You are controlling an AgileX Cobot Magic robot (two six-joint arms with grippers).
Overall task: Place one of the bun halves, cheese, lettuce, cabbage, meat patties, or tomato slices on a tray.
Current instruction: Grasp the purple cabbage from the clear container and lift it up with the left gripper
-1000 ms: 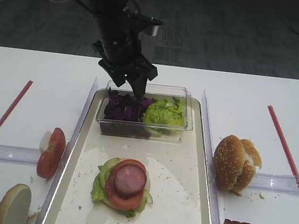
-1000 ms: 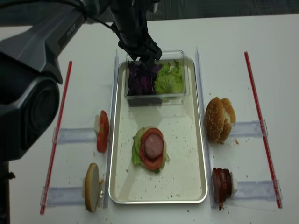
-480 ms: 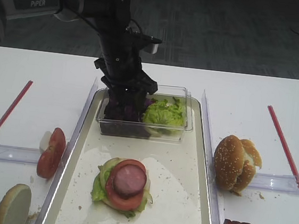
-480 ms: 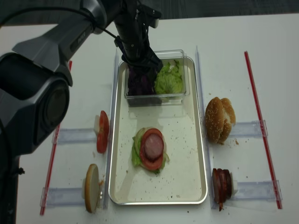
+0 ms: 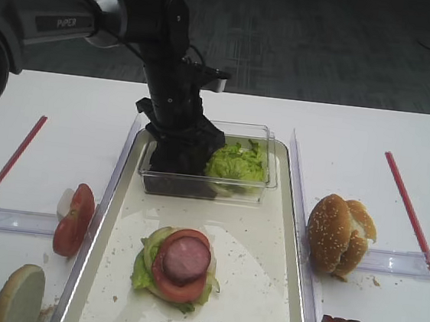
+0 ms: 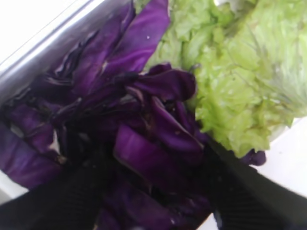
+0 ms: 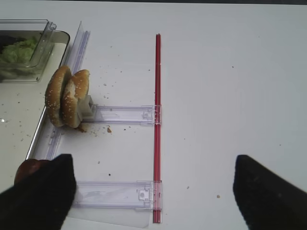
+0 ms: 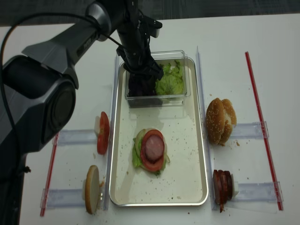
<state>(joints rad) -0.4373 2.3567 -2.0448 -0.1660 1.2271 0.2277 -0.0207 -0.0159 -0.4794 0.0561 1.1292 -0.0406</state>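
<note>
The cabbage (image 6: pixel 144 139), dark purple, thin and crinkled, lay heaped in the left half of a small clear plastic box (image 5: pixel 270 184) at the far end of the tray (image 5: pixel 263 289), pressed against frilly light green lettuce (image 5: pixel 236 163). The left claw (image 6: pixel 153 187) was down in that heap with its black fingers (image 6: pixel 249 191) half open on either side of the leaves, not closed on any. On the crumb-speckled cream tray sat one stack: lettuce, a tomato slice (image 5: pixel 179 284), one pinkish meat patty (image 5: pixel 186 259). "PiPER" was printed on the arm (image 5: pixel 68 21). On the white bench (image 5: pixel 357 130), two sesame bun halves (image 5: pixel 338 234) stood on edge. The right claw (image 7: pixel 148 191) hovered wide open, empty.
</note>
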